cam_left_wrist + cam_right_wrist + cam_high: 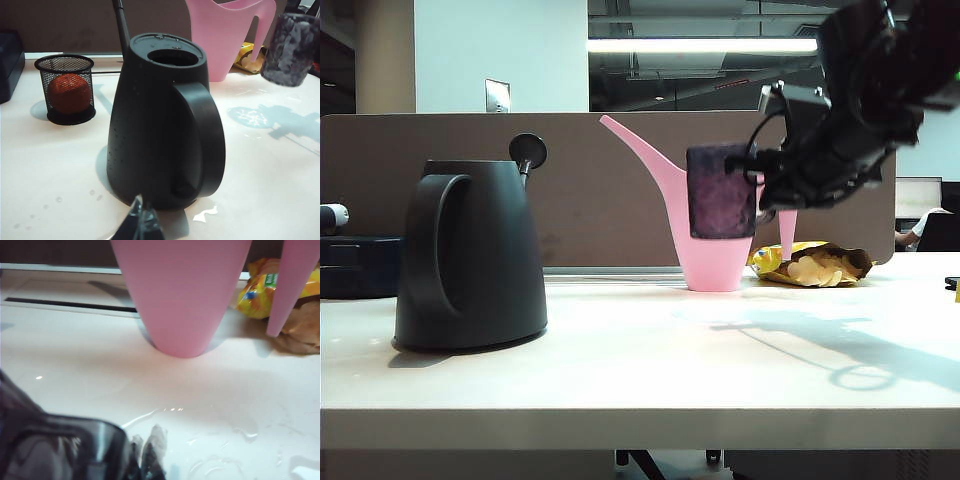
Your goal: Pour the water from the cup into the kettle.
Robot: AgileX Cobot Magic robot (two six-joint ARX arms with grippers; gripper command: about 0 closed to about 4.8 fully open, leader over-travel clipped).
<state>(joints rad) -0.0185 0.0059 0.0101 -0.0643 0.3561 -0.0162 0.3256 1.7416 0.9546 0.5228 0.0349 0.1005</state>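
The black kettle stands on the left of the table, its thin spout sticking up behind it and its round top opening uncovered. The dark purple dimpled cup hangs upright in the air to the right of the kettle, in front of the pink watering can. My right gripper is shut on the cup's side; in the right wrist view the cup fills the corner beside the gripper. My left gripper sits low just in front of the kettle, shut and holding nothing. The cup floats beyond it.
A pink watering can stands behind the cup, with a yellow snack bag beside it. A black mesh pot holding an orange ball sits beyond the kettle. Water drops and small puddles lie on the white table. A brown partition backs the table.
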